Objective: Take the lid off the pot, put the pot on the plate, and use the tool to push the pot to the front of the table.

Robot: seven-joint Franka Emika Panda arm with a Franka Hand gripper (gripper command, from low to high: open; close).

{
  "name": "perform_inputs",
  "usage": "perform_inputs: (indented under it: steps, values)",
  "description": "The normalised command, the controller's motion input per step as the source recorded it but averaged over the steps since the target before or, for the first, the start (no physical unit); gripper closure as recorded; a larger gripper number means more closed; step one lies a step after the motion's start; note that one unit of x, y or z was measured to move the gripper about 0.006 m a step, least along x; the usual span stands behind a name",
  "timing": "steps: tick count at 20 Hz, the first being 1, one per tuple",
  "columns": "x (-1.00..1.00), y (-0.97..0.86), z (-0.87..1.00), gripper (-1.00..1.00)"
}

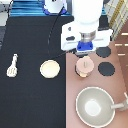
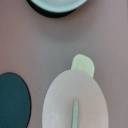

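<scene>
Tool lay on the black table at the exterior view's left, untouched. Plate sat to its right, near the table's edge where the stove began, nothing on it. Pot stood on the stove just right of the plate, lid still on. Gripper hung directly above the pot, toward the exterior view's top of it; the fingers were released, and nothing was seen held. Grey pan sat toward the exterior view's bottom, handle pointing right. Black burners lay right of the pot. Wrist view looked down on the lid with one pot tab poking out, a burner beside it.
</scene>
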Motion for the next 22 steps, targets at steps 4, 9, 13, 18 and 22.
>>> perform_inputs:
  steps: [4, 9, 13, 18, 22]
  values:
    - [0.29, 0.26, -0.48, -1.0]
    - [0.12, 0.36, -0.47, -1.0]
    - [0.04, 0.34, -0.45, -1.0]
    - [0.01, 0.28, -0.37, -1.0]
    - [0.0, 0.19, -0.1, 1.0]
